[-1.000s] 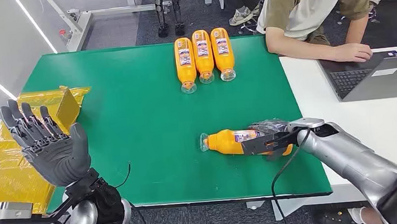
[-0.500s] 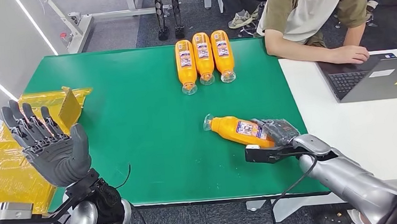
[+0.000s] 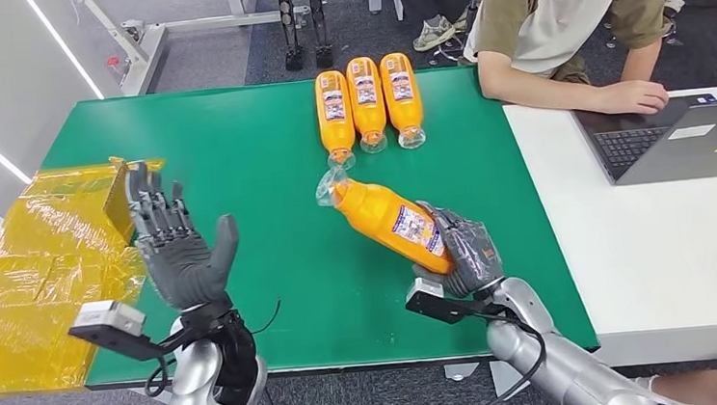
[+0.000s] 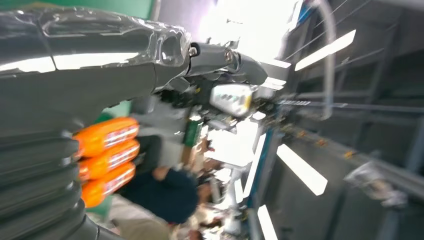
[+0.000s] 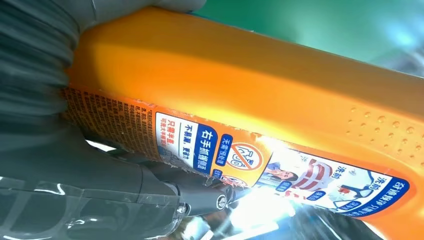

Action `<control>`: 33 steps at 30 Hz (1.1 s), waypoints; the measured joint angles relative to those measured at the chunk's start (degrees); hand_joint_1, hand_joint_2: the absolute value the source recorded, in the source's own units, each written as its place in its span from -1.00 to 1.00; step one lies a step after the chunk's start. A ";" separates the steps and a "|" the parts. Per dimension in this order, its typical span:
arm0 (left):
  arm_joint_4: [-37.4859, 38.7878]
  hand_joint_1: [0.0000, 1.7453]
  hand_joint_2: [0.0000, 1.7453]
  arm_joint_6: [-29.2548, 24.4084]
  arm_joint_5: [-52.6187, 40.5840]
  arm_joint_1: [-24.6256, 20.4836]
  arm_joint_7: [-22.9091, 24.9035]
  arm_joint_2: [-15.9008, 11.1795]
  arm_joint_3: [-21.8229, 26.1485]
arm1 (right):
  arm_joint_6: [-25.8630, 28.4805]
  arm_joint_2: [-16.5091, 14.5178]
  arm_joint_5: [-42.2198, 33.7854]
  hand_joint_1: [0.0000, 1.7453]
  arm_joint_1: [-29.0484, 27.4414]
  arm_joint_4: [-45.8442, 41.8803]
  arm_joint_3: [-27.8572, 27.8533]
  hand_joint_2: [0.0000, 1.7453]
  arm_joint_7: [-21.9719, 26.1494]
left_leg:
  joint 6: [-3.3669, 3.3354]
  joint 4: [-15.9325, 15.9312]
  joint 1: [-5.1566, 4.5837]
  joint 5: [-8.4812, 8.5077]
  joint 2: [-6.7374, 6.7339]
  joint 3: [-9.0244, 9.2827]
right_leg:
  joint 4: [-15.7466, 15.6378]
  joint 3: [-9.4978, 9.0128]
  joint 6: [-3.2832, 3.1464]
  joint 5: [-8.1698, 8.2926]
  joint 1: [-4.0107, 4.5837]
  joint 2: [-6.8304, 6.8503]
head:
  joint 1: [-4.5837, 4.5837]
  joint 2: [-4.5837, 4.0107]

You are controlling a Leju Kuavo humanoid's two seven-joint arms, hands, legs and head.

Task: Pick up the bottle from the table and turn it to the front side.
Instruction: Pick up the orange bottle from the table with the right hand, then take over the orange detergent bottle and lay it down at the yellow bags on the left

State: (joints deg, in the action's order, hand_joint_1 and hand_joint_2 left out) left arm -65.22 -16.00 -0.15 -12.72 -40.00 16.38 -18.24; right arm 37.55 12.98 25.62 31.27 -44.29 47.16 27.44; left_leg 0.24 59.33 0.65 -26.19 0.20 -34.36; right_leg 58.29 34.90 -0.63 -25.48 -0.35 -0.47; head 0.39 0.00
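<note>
Yellow bag (image 3: 37, 276): one, hanging off the table's left edge, beside your left hand.
Left hand (image 3: 176, 248): raised over the near-left part of the table (image 3: 236, 173), palm up, fingers spread, holding nothing.
Table: green; you have open room across its left half and middle, nothing lying between the two hands.
Bottles, count: four orange ones in all.
Row (image 3: 367, 102): three lying side by side at the far edge, caps toward you, touching or nearly so.
Bottle (image 3: 390, 221): the fourth, lifted and tilted, cap end up toward the row, near its closest cap.
Right hand (image 3: 463, 250): fingers wrapped round the bottle's base end, near the table's near-right edge.
Person (image 3: 563, 22): one, seated at the far right corner, arm on the white desk.
Laptop (image 3: 683, 138): one, on the white desk right of the table.
</note>
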 joint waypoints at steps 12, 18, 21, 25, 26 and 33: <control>19.40 -1.00 1.00 6.03 -4.11 -5.45 3.69 1.80 -2.99 | 0.80 -14.28 1.80 1.00 -4.72 -5.33 -11.53 1.00 11.00 | 0.02 -0.03 -0.01 -0.01 -0.13 -0.31 | 0.00 0.36 -0.01 -0.02 0.01 -0.14 | 0.01 0.00; 21.31 -1.00 1.00 8.49 -4.31 -5.83 3.79 1.96 -3.76 | -1.21 -16.47 2.27 1.00 -5.49 -4.77 -10.09 1.00 6.31 | 0.02 -0.03 -0.02 -0.01 -0.14 -0.36 | -0.01 0.38 -0.01 -0.02 0.01 -0.13 | 0.01 0.00; 21.37 -1.00 1.00 8.82 -4.26 -5.84 3.47 1.96 -3.87 | -3.70 -16.74 3.49 1.00 -5.58 -4.12 -8.71 1.00 3.72 | 0.02 -0.03 -0.02 -0.01 -0.13 -0.37 | -0.01 0.38 -0.01 -0.02 0.00 -0.12 | 0.01 -0.01; 21.36 -1.00 1.00 9.48 -4.24 -5.84 3.15 1.96 -3.90 | -6.19 -16.75 6.48 1.00 -6.44 -3.27 -6.44 1.00 1.11 | 0.02 -0.02 -0.02 -0.01 -0.09 -0.39 | -0.02 0.40 -0.01 -0.02 0.00 -0.08 | 0.01 0.00; 21.35 -1.00 1.00 9.62 -4.24 -5.84 3.07 1.96 -3.90 | -6.62 -16.73 7.15 1.00 -6.71 -3.13 -6.02 1.00 0.56 | 0.02 -0.02 -0.02 -0.01 -0.08 -0.40 | -0.02 0.40 -0.01 -0.02 0.00 -0.07 | 0.01 0.00; 21.36 -1.00 1.00 10.03 -3.57 -5.78 1.57 1.93 -3.79 | -10.52 -16.28 14.30 1.00 -6.98 -2.44 -4.60 1.00 -2.10 | 0.02 -0.02 -0.02 -0.01 -0.09 -0.42 | -0.02 0.44 -0.02 -0.02 0.00 -0.08 | 0.01 0.00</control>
State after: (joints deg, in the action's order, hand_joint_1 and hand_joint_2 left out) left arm -43.86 -5.97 -3.72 -18.50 -38.43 18.32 -22.03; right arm 27.03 -3.30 39.92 24.29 -46.74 42.57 25.35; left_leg 0.26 59.31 0.63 -26.20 0.10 -34.78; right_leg 58.27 35.35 -0.65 -25.50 -0.35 -0.55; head 0.39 0.00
